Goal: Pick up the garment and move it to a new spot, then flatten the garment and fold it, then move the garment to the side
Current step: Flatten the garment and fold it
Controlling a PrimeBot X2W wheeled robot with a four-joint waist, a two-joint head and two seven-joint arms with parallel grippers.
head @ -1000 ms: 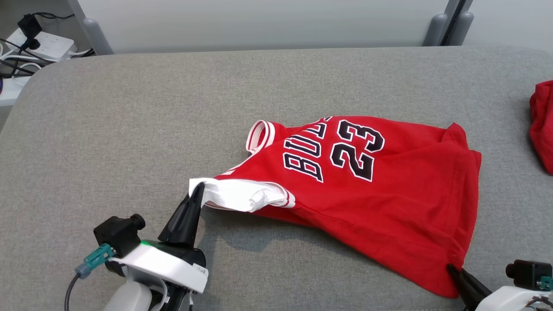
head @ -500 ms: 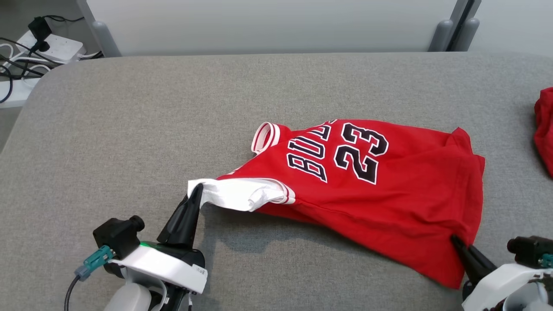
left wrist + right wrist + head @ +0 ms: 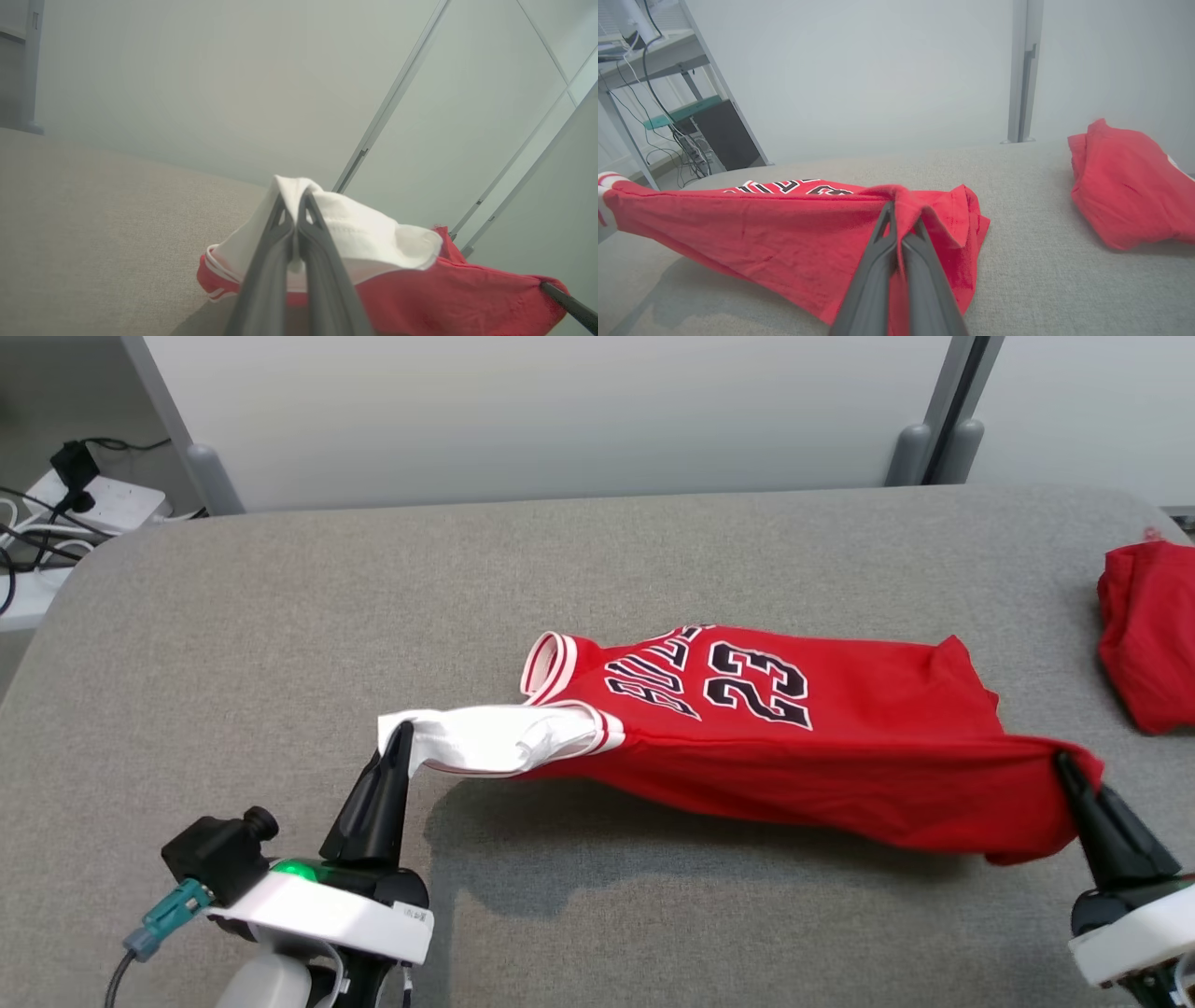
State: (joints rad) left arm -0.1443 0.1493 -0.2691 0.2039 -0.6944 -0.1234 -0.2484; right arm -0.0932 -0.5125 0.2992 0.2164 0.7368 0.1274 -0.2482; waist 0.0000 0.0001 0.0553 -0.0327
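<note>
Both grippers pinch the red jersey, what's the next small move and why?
Probably raise both together slightly: the left gripper is shut on the white sleeve, the right gripper on the hem, yet the jersey partly lies on the grey surface.

The garment (image 3: 840,747) is showing bright red, with black, white-edged lettering and a 23, a white sleeve and red-and-white striped trim. Under the garment the table (image 3: 280,616) is looking flecked grey; right of the garment, a bundle (image 3: 1148,625) is showing plain red.

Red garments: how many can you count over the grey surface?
2. The jersey is held mid-surface between the left gripper and right gripper; the other garment lies at the right edge, partly cut off.
</note>
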